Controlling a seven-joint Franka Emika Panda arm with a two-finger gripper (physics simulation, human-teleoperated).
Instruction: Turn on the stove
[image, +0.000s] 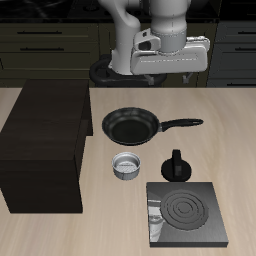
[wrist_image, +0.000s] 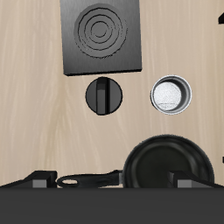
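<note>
Black fingertips poke up at the near rim of the wrist view, one on each side, set wide apart with nothing between them; the gripper is open and holds nothing. From the exterior view the white hand sits high above the back of the table, well clear of everything on it.

Right under the gripper lies the round black frying pan, its long handle stretching sideways. Just forward of the pan stands a small shiny metal cup, and beside that the stove's squat black round knob with an upright handle.

Nearest the table's front edge lies the stove, a flat dark grey square with a spiral ring burner. It sits just in front of its black knob, close but not touching as far as I can tell. I can make out its knob.

Off to the side, a big dark boxy cabinet stands on the pale wooden table.
</note>
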